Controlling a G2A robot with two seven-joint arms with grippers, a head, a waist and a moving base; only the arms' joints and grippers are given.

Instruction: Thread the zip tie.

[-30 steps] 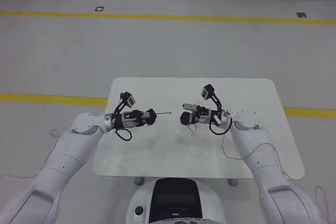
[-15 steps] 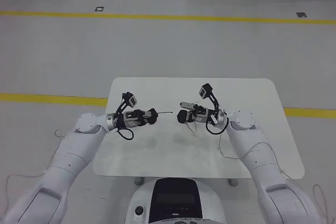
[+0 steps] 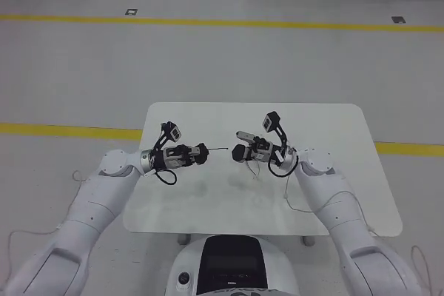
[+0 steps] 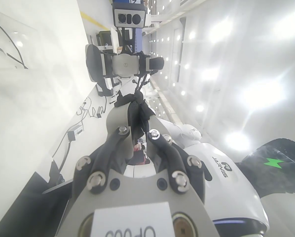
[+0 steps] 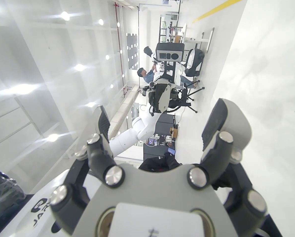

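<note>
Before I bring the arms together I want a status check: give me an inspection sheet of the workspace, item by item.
Surface: white table, both arms held above its middle.
Job's things: zip tie, thin and black, held by the left tool, free end pointing at the right tool.
Clutter: nothing seen.
Grippers: left tool shut on the zip tie; right tool open, holding nothing.
Cables: left cable loop and right cable loop, black, one at each wrist.
Surroundings: grey floor with yellow lines.
</note>
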